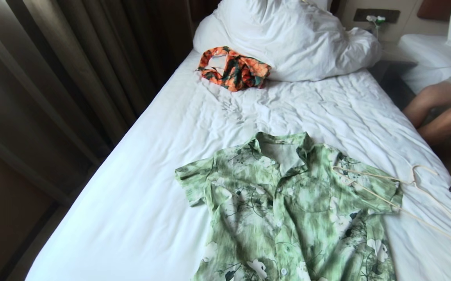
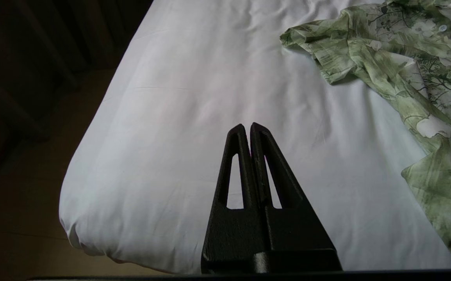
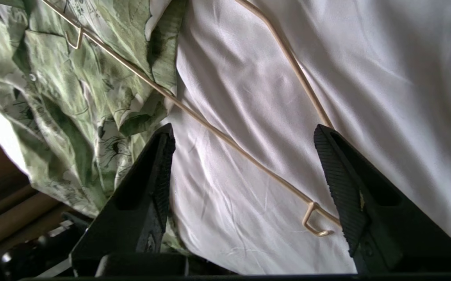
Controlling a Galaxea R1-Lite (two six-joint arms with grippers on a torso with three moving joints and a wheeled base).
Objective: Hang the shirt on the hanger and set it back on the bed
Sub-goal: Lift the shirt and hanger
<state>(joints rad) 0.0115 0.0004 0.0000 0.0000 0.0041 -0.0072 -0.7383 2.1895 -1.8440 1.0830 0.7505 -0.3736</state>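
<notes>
Nothing is hung yet: the floral shirt [image 1: 287, 207] lies flat on the bed [image 1: 139, 175], the wire hanger [image 3: 217, 132] across its sleeve under the spread right gripper [image 3: 245, 160], while the left gripper [image 2: 247, 130] hangs pressed together aside.

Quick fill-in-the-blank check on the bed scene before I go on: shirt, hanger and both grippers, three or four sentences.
1. The shirt lies spread on the bed with its collar toward the ____.
2. One end of the hanger rests on the shirt's ____.
3. The right gripper, above the hanger, has its fingers ____.
4. The left gripper hangs over bare sheet with its fingers ____.

Missing words: pillows; sleeve; open; shut
</notes>
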